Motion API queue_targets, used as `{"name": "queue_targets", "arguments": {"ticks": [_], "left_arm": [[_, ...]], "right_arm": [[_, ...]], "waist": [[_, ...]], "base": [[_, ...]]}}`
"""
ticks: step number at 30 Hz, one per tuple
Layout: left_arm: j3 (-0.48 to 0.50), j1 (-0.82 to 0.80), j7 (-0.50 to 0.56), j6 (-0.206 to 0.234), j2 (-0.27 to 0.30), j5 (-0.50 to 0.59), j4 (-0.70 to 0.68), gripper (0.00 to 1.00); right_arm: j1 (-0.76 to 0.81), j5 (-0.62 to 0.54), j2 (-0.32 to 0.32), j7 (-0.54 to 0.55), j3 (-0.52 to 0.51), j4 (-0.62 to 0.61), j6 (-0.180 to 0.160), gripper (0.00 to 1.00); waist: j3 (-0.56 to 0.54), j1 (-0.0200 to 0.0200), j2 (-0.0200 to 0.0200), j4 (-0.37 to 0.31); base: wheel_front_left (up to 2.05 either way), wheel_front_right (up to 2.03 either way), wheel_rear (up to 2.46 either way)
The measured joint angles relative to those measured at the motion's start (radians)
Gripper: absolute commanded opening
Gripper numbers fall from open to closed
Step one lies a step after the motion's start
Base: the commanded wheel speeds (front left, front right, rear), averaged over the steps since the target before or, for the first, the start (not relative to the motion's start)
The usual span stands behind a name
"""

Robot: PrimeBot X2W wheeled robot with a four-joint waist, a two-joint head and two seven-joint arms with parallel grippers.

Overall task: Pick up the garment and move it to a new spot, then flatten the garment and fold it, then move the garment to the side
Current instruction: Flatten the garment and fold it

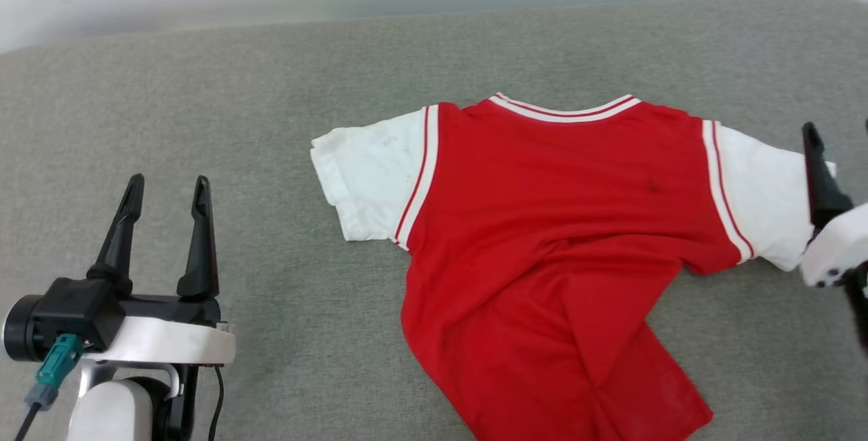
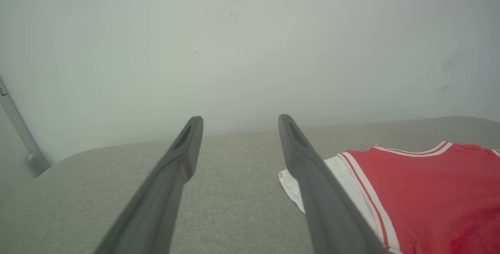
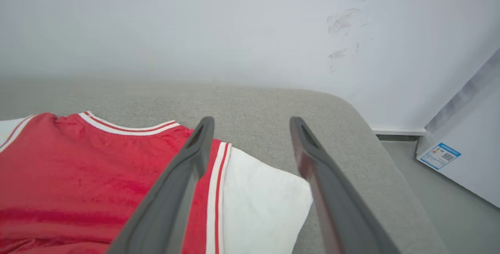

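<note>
Seemingly the flattening step is in hand. Head view: the garment (image 1: 542, 224) lies centre right on the grey cloth surface (image 1: 203, 88), its hem rumpled at lower right. The left gripper (image 1: 169, 182), lower left, has jaws spread and empty, well apart from it. The right gripper (image 1: 839, 127) is at the right edge over a white sleeve (image 1: 766, 183). Next, that hem likely needs drawing straight.

Left wrist view: jaws spread, garment at lower right, pale wall (image 2: 234, 31) beyond.

Right wrist view: jaws spread above the sleeve; floor (image 3: 429, 176) and a labelled white box (image 3: 468, 129) at right.
</note>
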Motion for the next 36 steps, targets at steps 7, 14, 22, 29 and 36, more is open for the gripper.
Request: {"name": "queue_targets", "arguments": {"ticks": [7,14,22,29,36], "left_arm": [[-0.052,-0.035,0.057,-0.004,0.077,-0.074,0.012,1.00],[-0.175,-0.205,0.366,-0.004,0.299,-0.274,-0.005,1.00],[-0.296,-0.479,0.744,-0.004,0.532,-0.491,0.061,1.00],[-0.411,-0.607,1.057,-0.004,0.612,-0.650,0.115,1.00],[-0.492,-0.666,1.150,-0.004,0.639,-0.676,0.178,1.00]], "right_arm": [[0.105,0.005,0.146,-0.212,-0.022,-0.140,0.000,1.00],[0.130,-0.018,0.197,-0.292,0.006,-0.204,0.000,1.00],[0.117,-0.039,0.226,-0.311,-0.030,-0.210,0.000,1.00],[0.103,-0.040,0.239,-0.335,-0.034,-0.194,0.000,1.00],[0.089,-0.037,0.243,-0.353,-0.015,-0.168,0.000,1.00]], "waist": [[-0.004,0.0000,0.0000,-0.058],[0.048,0.0000,0.0000,-0.109],[0.144,0.0001,0.0000,-0.160],[0.221,0.0001,0.0000,-0.196],[0.267,0.0001,0.0000,-0.223]], "base": [[0.00,0.00,0.00],[0.00,0.00,0.00],[0.00,0.00,0.00],[0.00,0.00,0.00],[0.00,0.00,0.00]]}}
